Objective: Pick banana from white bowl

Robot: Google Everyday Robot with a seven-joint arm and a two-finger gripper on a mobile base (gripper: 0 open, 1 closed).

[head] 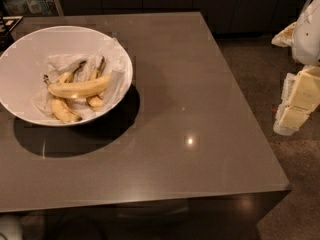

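I have just one view. It looks from above the near edge of the tabletop (200,109), pitched steeply down and facing the far edge, at middling distance. It takes in most of the top, with the near right and far right corners both in frame and the left edge cut off. The bowl (20,69) sits toward the far left corner. My gripper (295,101) hangs at the frame's right side, out past the right edge, over the floor (260,69).
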